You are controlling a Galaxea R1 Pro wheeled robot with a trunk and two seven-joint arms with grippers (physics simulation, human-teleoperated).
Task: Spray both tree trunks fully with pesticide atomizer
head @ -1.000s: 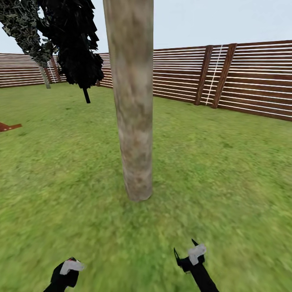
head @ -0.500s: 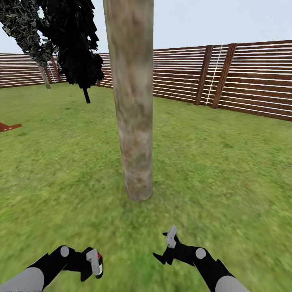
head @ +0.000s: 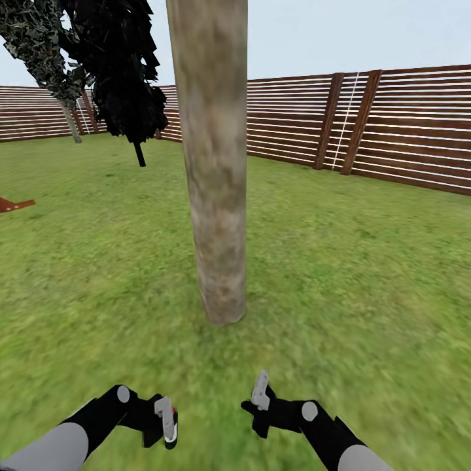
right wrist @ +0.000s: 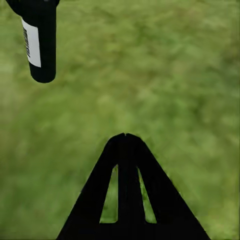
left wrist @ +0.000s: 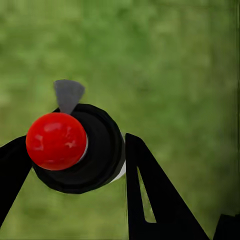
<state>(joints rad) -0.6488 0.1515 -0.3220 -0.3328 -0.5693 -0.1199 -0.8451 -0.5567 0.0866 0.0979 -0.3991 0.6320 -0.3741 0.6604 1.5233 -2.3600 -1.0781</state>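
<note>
The garden is a wide lawn of rough green grass (head: 366,275), the blades smeared and blurry close to the robot. A brown fence (head: 392,124) of horizontal wooden slats runs along the far side under a pale sky, with two slanted posts standing out in its right stretch. A thick tree trunk (head: 214,163), mottled beige and grey-brown, rises straight from the grass right ahead, its top cut off by the picture edge. Further back on the left hangs a dark, narrow conifer (head: 121,72), with a paler, greyish tree (head: 42,52) beside it near the fence. A small brown shape (head: 13,205) lies on the grass at the far left edge; what it is cannot be made out.

Low in the head view both arms reach inward over the grass, short of the trunk. The left gripper (head: 165,422) is clenched around the pesticide atomizer (left wrist: 75,147); the left wrist view shows its black body with a red cap and a small grey nozzle tab gripped between the two black fingers (left wrist: 150,200). The right gripper (head: 258,402) holds nothing, its two fingertips meeting at a point in the right wrist view, pressed together over bare grass well apart from the atomizer.
</note>
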